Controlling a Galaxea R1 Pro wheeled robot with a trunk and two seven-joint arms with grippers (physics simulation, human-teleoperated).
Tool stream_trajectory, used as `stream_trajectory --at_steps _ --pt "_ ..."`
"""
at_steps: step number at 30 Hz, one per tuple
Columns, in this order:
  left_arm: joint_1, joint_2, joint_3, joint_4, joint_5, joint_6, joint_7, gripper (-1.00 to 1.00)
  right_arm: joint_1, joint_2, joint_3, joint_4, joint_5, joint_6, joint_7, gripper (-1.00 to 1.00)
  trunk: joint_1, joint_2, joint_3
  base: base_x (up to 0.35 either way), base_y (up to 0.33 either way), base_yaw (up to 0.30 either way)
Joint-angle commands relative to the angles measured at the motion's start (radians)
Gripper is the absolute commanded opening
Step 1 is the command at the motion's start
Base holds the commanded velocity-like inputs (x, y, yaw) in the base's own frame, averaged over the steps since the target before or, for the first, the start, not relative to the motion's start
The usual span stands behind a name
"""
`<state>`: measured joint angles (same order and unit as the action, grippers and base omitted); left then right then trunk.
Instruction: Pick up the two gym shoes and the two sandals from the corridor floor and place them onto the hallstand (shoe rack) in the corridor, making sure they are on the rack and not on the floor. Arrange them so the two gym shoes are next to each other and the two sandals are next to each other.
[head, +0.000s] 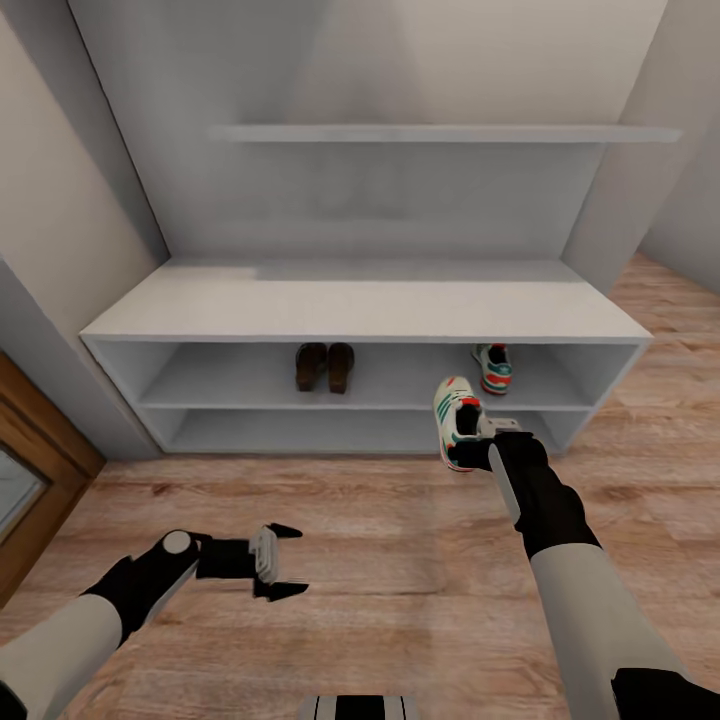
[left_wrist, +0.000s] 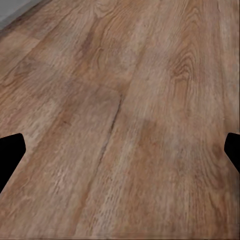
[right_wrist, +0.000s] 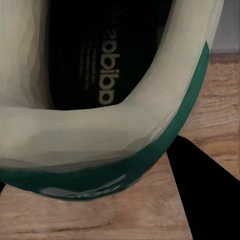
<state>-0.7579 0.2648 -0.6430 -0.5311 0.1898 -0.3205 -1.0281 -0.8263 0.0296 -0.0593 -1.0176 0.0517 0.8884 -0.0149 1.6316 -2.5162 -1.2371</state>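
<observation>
Head view — right gripper (head: 478, 440) clasping gym shoe (head: 456, 418), left gripper (head: 285, 560) spread

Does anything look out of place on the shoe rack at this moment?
Nothing looks odd. Both sandals sit together on the hallstand, one gym shoe at its right. The right gripper holds the other gym shoe.

Soft, even light all round, no glare anywhere. The hallstand (head: 360, 310) top reads pale and washed, while its open bays beyond my fingers sink into grey shade. Faint, diffuse shadow under my left gripper (head: 285, 560) on the corridor floor (head: 380, 580); no hard edges to it. The head view stretches things at its edges. Close to my right fingers the gym shoe (right_wrist: 100, 125) looks smeared and soft, its insole dim. Wood grain by my left fingers (left_wrist: 11, 152) is mildly blurred.
</observation>
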Motion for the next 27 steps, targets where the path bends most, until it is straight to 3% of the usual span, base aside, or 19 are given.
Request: stream_trajectory --at_steps 1,3,7,27 --pt "-0.001 0.001 -0.027 0.0 -0.001 -0.005 0.001 1.0 -0.001 0.001 -0.002 -0.001 0.005 0.004 0.001 -1.0 0.0 0.0 -0.001 0.226 0.0 0.0" --pt "-0.001 -0.001 -0.057 0.0 -0.01 -0.005 0.001 1.0 -0.001 0.001 -0.002 -0.001 0.004 0.004 0.001 -1.0 0.0 0.0 -0.001 0.11 0.0 0.0" --pt "-0.001 -0.002 -0.07 0.0 -0.014 -0.005 0.0 1.0 -0.001 0.001 -0.002 -0.001 0.005 0.004 0.001 -1.0 0.0 0.0 -0.001 0.043 0.0 0.0" --pt "-0.001 -0.004 -0.073 0.0 -0.016 -0.005 0.0 1.0 0.0 -0.002 -0.002 0.001 0.004 0.003 0.0 -1.0 0.0 0.0 -0.001 0.229 0.0 0.0"
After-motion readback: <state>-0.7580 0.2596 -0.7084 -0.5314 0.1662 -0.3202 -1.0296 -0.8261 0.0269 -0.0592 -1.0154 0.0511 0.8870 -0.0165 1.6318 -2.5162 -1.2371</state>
